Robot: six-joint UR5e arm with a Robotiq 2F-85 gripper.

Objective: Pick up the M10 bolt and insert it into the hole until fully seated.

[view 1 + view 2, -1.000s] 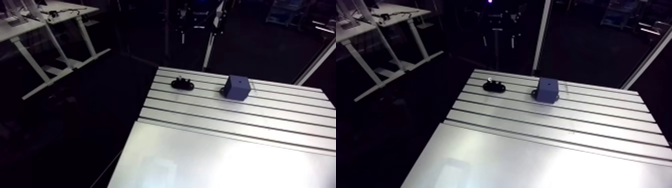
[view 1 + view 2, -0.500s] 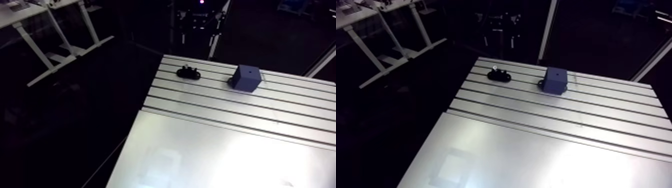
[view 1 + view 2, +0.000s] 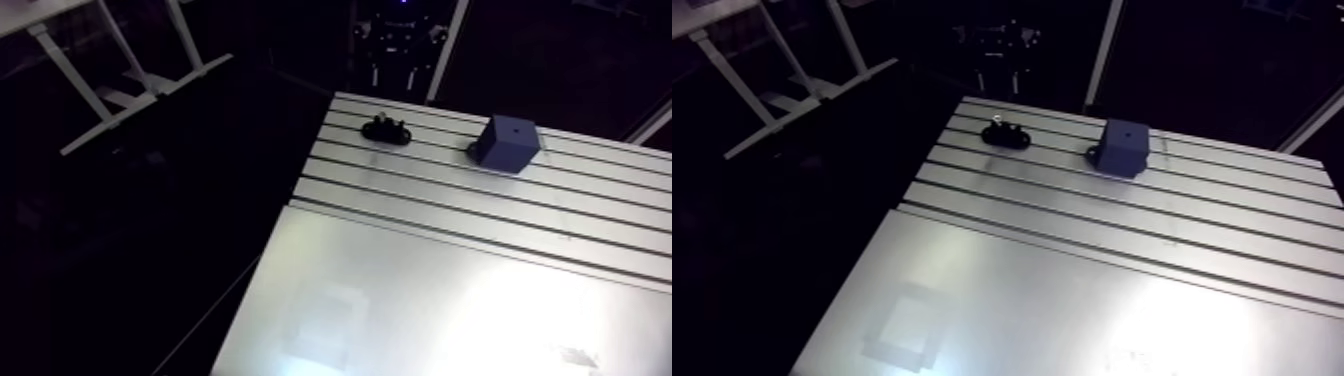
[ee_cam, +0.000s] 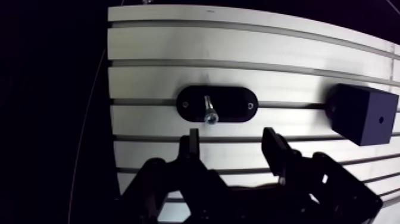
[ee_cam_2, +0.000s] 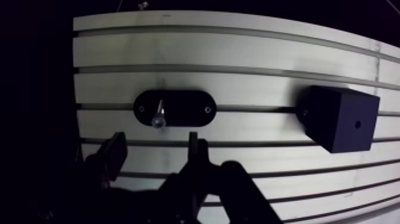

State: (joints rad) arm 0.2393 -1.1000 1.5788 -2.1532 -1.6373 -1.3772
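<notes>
Centring the released, empty end effector (image 4: 231, 138) over the bolt (image 4: 208, 110), standing in its holder (image 4: 235, 104) just ahead at 11 o'clock, should come before descending straight and clenching; block (image 4: 363, 113) sits at 2 o'clock.

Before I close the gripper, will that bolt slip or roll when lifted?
The bolt looks like shiny, stiff metal, so probably slick. Seated in its black holder, it likely won't roll; dropped on the table, it might.

The arm view looks down from high over the worktop (image 3: 450, 300); the wrist view hangs close (both share the black holder (image 4: 235, 97) and dark block (image 4: 363, 116)).
</notes>
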